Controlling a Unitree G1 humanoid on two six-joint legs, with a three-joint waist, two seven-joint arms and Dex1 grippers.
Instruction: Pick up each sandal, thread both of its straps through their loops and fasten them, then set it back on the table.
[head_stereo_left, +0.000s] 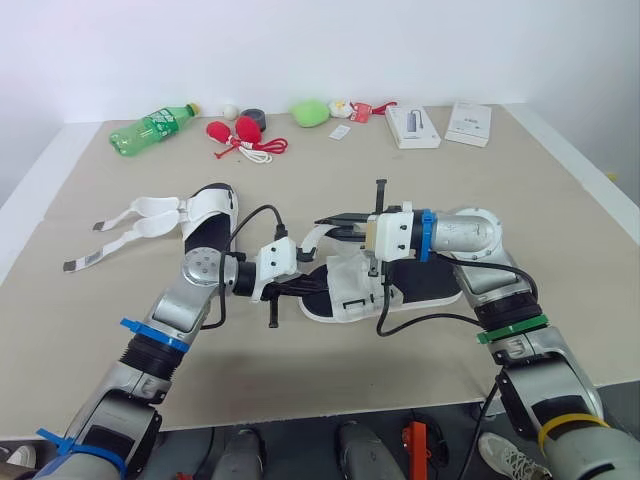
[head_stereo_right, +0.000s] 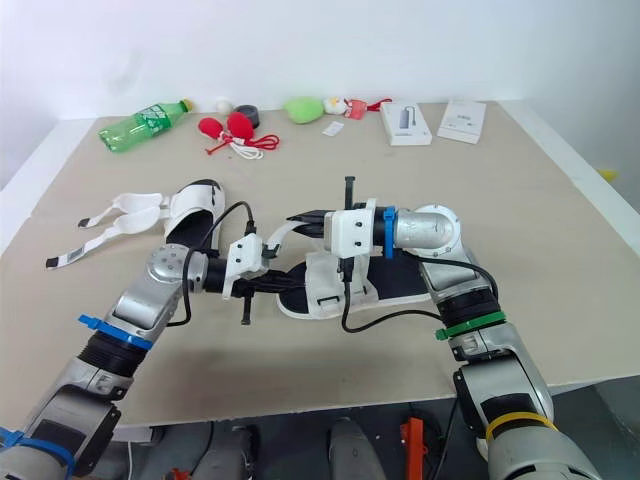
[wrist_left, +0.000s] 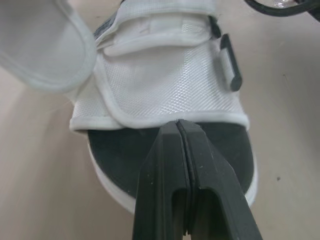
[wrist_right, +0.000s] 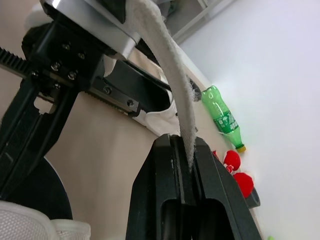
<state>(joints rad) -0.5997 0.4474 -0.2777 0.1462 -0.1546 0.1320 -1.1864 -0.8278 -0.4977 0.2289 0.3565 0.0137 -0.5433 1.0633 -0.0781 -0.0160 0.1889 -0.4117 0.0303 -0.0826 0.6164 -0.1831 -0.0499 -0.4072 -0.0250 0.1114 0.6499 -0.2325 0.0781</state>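
Altogether two sandals (head_stereo_left: 430, 285), one green bottle (head_stereo_left: 150, 128).

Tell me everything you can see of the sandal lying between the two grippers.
The sandal has a white mesh upper, a black footbed and a white sole, with a black loop at its side. It lies flat on the table between the arms. One white strap arcs up off it, pinched partway along in the right gripper. The left gripper, shut, sits over the bare footbed at the upper's edge.
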